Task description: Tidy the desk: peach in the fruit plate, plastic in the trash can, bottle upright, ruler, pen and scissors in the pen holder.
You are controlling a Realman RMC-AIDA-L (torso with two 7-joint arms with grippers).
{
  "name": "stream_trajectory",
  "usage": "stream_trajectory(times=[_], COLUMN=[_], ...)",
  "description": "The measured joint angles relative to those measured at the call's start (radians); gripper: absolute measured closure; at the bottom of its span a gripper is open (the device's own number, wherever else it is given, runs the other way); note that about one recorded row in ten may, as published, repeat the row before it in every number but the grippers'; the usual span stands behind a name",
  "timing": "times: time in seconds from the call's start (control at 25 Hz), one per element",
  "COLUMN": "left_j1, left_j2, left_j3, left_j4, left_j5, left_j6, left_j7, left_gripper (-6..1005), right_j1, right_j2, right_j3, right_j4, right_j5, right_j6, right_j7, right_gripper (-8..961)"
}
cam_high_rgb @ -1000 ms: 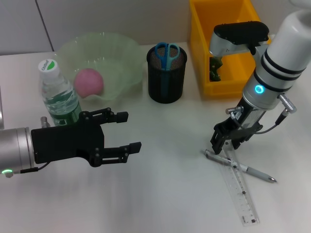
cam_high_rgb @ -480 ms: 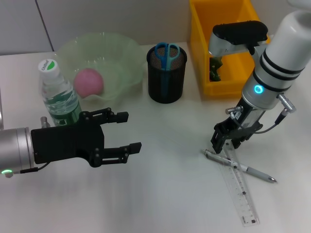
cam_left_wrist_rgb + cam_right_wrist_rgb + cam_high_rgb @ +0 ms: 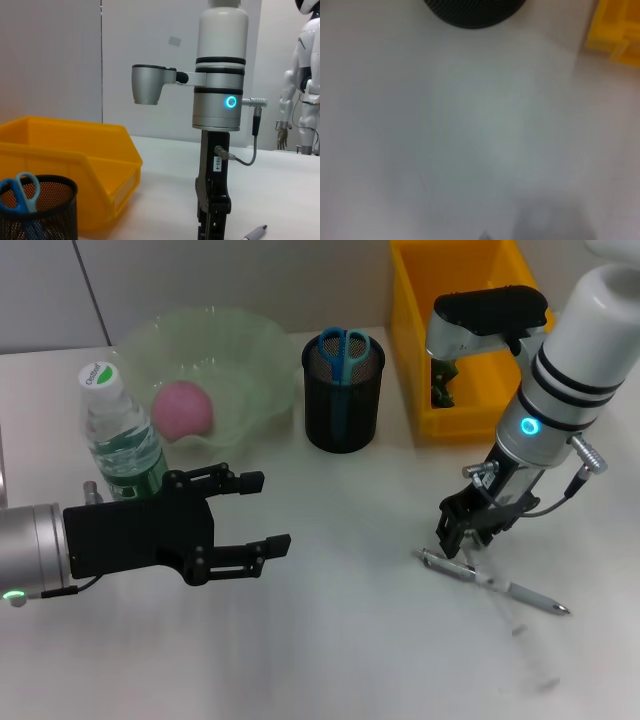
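The pink peach [image 3: 182, 408] lies in the pale green fruit plate [image 3: 255, 350]. Beside the plate the bottle [image 3: 120, 435] stands upright. Blue scissors [image 3: 343, 348] stick out of the black mesh pen holder [image 3: 343, 405]. A silver pen [image 3: 495, 583] lies on the desk at the right. My right gripper [image 3: 465, 532] hangs just above the pen's near end, closing on the upper end of the clear ruler [image 3: 515, 628]. The ruler shows only as a faint smear trailing toward the front. My left gripper [image 3: 272, 510] hovers open at the left, holding nothing.
A yellow bin [image 3: 410, 350] stands at the back right with a dark green item [image 3: 443, 385] inside. In the left wrist view the bin [image 3: 65, 150], the pen holder [image 3: 35, 205] and the right arm [image 3: 220, 100] appear.
The ruler, which lay sharp and flat across the pen, is now a faint blur, shifting on the desk below the right gripper. The left arm has not moved.
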Motion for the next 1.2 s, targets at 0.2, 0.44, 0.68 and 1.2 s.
stream_trajectory(times=[0.2, 0.44, 0.68, 1.2], left_j1=[0.001, 0.011, 0.011, 0.004], left_j2=[0.000, 0.000, 0.000, 0.003], left_j3=[0.000, -0.001, -0.004, 0.001], left_j4=[0.002, 0.020, 0.021, 0.029], left_j5=[0.000, 0.000, 0.000, 0.000], left_j6=[0.000, 0.000, 0.001, -0.002], left_j7=[0.000, -0.001, -0.003, -0.012], left_gripper=[233, 233, 233, 234], right_j1=[0.001, -0.015, -0.049, -0.053], right_j2=[-0.002, -0.008, -0.012, -0.020], right_j3=[-0.005, 0.003, 0.008, 0.000], right_j4=[-0.003, -0.080, -0.179, -0.209], right_j5=[0.000, 0.006, 0.056, 0.078], right_j6=[0.003, -0.008, -0.037, -0.065], right_j7=[-0.001, -0.011, -0.036, -0.073], right_gripper=[567, 590, 601, 691])
